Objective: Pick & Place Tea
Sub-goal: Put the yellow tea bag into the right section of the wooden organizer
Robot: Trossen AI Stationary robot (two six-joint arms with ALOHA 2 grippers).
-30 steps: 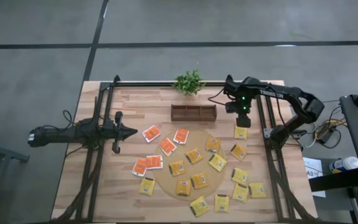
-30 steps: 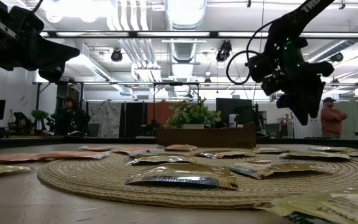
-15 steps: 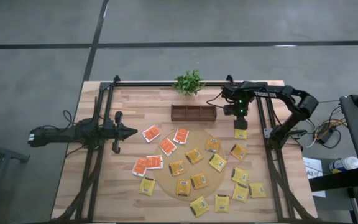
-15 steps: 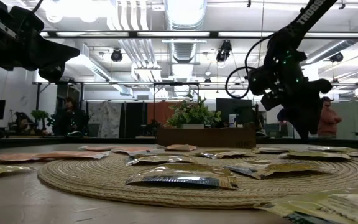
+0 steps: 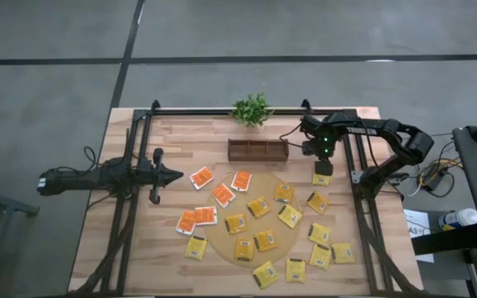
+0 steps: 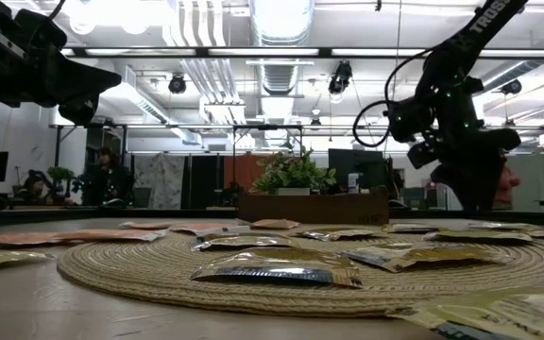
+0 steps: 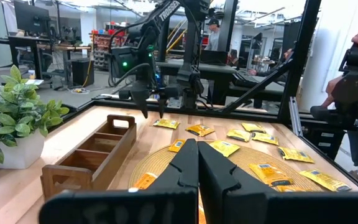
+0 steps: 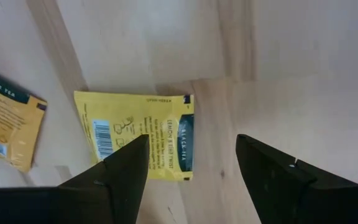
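Observation:
Several yellow tea packets lie flat on the round woven mat [image 5: 222, 240] and on the wood around it. A few orange-red packets [image 5: 223, 194] lie at the mat's left. My right gripper [image 5: 324, 168] points down, open, just above one yellow packet [image 8: 135, 134] near the table's far right. In the right wrist view that packet lies under and beside one finger [image 8: 120, 177], clear of the other [image 8: 278, 180]. The low view shows the right gripper [image 6: 470, 194] a little above the tabletop. My left gripper [image 5: 176, 175] waits shut and level at the table's left, its fingers [image 7: 185, 168] together.
A wooden compartment tray [image 5: 257, 150] stands behind the mat, left of my right gripper. A small green plant [image 5: 251, 108] sits at the far edge. Black frame rails [image 5: 360, 207] run along both table sides. Another yellow packet [image 8: 5, 124] lies near the one under the gripper.
My right gripper has come down toward the yellow packet at the far right and shifted slightly toward the near edge, staying open. The packets have not moved.

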